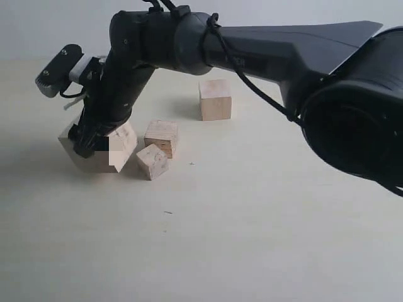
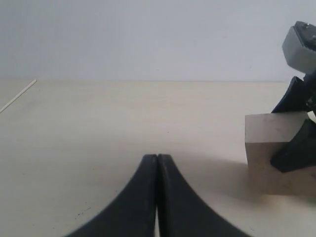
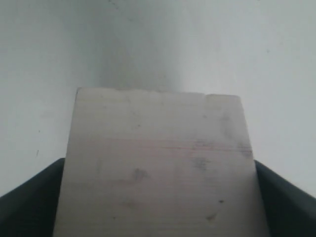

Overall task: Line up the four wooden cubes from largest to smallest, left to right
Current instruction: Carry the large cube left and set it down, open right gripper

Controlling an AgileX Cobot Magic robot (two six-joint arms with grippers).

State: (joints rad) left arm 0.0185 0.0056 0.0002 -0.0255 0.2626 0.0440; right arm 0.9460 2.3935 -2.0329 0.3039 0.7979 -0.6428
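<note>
The largest wooden cube (image 1: 119, 148) is at the far left, tilted, low over the table. My right gripper (image 1: 88, 139) reaches across and is shut on it. In the right wrist view this cube (image 3: 158, 163) fills the space between the dark fingers (image 3: 29, 207) of the right gripper (image 3: 158, 202). The left wrist view shows the same cube (image 2: 264, 153) off to one side. A second cube (image 1: 215, 99) stands further back. A third cube (image 1: 161, 136) and the smallest cube (image 1: 152, 162) sit close together beside the largest. My left gripper (image 2: 157, 158) is shut, holds nothing and is out of the exterior view.
The pale table (image 1: 252, 233) stretches bare towards the front and right. The right arm's dark body (image 1: 283, 56) crosses above the back of the table. A thin pale stick (image 2: 17, 95) lies far off in the left wrist view.
</note>
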